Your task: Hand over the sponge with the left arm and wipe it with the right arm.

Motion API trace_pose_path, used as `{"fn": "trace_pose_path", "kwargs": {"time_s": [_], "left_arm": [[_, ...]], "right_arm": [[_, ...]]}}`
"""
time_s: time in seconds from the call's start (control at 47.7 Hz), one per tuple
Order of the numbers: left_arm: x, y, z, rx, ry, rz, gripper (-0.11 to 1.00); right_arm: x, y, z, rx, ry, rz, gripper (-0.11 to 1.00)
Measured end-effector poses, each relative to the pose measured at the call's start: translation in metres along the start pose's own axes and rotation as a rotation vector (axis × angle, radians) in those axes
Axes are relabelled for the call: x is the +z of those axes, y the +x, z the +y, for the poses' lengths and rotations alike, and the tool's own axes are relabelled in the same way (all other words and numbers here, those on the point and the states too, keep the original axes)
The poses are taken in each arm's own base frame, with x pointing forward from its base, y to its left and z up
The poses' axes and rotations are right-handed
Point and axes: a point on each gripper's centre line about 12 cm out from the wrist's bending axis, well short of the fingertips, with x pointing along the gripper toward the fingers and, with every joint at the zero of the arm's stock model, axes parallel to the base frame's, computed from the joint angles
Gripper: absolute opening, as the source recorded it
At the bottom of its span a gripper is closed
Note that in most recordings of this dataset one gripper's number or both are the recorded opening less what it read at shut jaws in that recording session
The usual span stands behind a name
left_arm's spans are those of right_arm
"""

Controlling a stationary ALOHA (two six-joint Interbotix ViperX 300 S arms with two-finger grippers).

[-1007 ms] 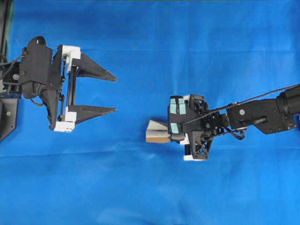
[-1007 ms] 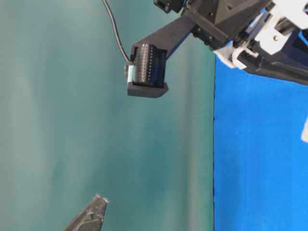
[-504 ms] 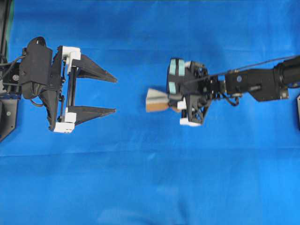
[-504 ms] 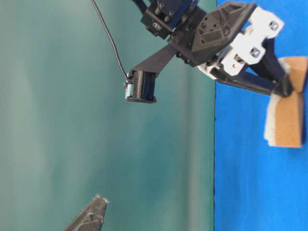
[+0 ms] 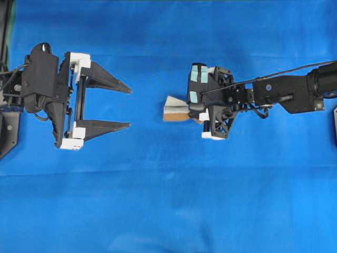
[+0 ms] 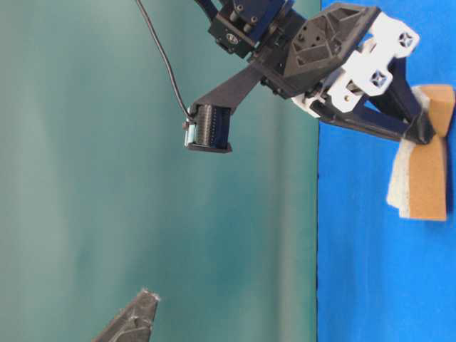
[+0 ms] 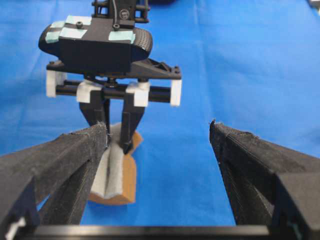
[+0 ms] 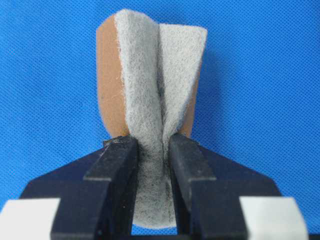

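Right fingers [image 8: 120, 170] clamped on the sponge [image 8: 150, 90], pinching its grey-white layer into a fold; orange-brown layer bulges on both sides. Right gripper [image 5: 196, 113] holds the sponge [image 5: 175, 108] near mid-surface, over the blue surface [image 5: 168, 200]. Left gripper [image 5: 124, 105]: 2 fingers wide apart, empty, well apart from the sponge, pointing toward it.

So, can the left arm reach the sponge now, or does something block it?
Probably yes. The left pincer is open and faces the sponge, with only bare blue cloth between them. The right pincer is shut on its far end, leaving the near end free.
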Motion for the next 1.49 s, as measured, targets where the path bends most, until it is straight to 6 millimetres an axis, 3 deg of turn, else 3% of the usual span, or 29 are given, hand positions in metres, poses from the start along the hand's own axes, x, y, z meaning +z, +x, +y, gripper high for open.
{"fn": "trace_pose_path", "kwargs": {"time_s": [0.378, 0.504, 0.587, 0.839, 1.154, 1.49], "left_arm": [[-0.001, 0.0, 0.0, 0.0, -0.002, 0.002, 0.81], [0.0, 0.0, 0.0, 0.0, 0.0, -0.002, 0.81], [0.0, 0.0, 0.0, 0.0, -0.002, 0.0, 0.81], [0.0, 0.0, 0.0, 0.0, -0.002, 0.0, 0.81], [0.0, 0.0, 0.0, 0.0, 0.002, 0.0, 0.81], [0.0, 0.0, 0.0, 0.0, 0.002, 0.0, 0.81]], "right_arm": [[-0.001, 0.0, 0.001, 0.001, 0.002, 0.003, 0.27], [-0.001, 0.0, 0.002, 0.004, -0.003, 0.003, 0.6], [-0.001, 0.0, 0.002, 0.003, -0.002, 0.004, 0.73], [0.004, -0.005, 0.002, 0.004, 0.006, -0.012, 0.72], [0.034, -0.052, 0.01, 0.01, -0.007, -0.12, 0.72], [0.048, -0.093, 0.008, 0.001, -0.004, -0.191, 0.72]]}}
